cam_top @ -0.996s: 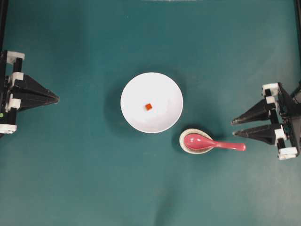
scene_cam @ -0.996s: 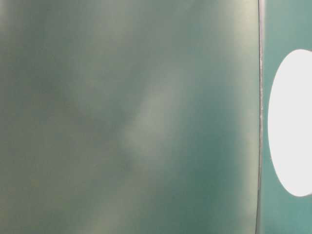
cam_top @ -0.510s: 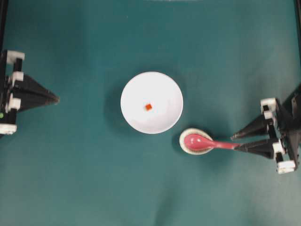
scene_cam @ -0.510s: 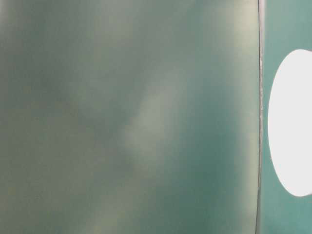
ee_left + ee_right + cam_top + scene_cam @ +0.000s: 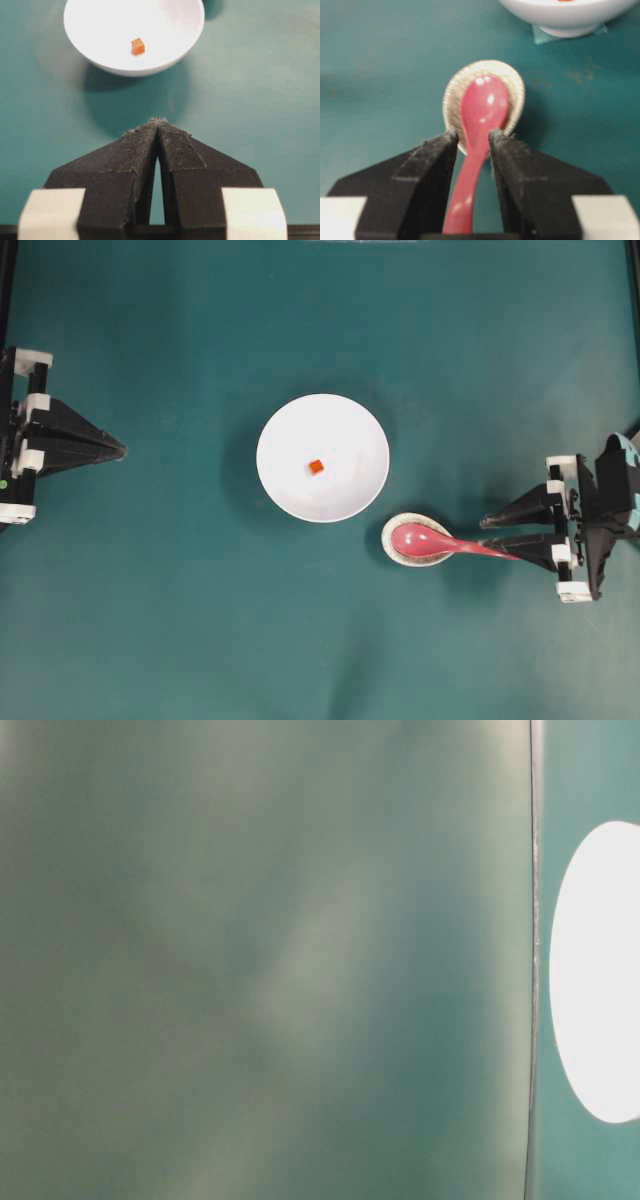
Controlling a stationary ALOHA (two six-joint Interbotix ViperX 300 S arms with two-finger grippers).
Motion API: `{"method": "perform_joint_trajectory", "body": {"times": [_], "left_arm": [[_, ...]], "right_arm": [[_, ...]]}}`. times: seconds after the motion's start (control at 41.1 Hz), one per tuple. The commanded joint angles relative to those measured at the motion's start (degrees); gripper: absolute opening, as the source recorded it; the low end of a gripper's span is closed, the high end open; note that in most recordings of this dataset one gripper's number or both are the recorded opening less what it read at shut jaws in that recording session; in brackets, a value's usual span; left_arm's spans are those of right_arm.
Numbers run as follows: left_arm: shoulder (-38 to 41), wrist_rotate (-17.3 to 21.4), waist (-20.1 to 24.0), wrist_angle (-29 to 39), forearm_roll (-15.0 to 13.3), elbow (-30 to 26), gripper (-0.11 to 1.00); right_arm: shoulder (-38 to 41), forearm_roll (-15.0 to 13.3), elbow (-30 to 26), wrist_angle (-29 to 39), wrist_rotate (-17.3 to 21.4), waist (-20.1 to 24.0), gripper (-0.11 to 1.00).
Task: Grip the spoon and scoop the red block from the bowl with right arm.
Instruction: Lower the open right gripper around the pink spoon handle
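While the right hand (image 5: 472, 142) stands wide astride the glossy pink-red spoon's (image 5: 440, 542) handle, close squarely mid-handle (scoop rests in small speckled oval dish (image 5: 396, 550)). Tiny red-orange block (image 5: 316, 467) sits in round white bowl (image 5: 280, 430), at spoon's 10 o'clock. Left hand (image 5: 159, 125) pinched together, empty.

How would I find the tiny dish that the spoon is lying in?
Start at the big white bowl in the middle of the green table. Just below and right of it sits a small speckled dish under the pink spoon. It is oval and greyish, much smaller than the bowl.
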Motion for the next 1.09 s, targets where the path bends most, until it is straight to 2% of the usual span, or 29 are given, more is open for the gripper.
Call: {"method": "perform_joint_trajectory", "body": {"times": [0.0,0.194,0.559,1.069], "left_arm": [[0.4,-0.1,-0.1,-0.5,0.1,-1.5,0.00],[0.4,-0.1,-0.1,-0.5,0.1,-1.5,0.00],[0.4,-0.2,-0.1,-0.5,0.1,-1.4,0.00],[0.5,-0.1,-0.1,-0.5,0.1,-1.4,0.00]], "right_arm": [[0.2,1.2,-0.7,-0.4,-0.1,0.6,0.40],[0.3,3.2,-1.0,-0.4,-0.1,2.0,0.40],[1.9,8.4,-2.3,0.0,-0.1,5.4,0.40],[3.3,9.2,-3.3,3.5,-0.1,5.5,0.41]]}}
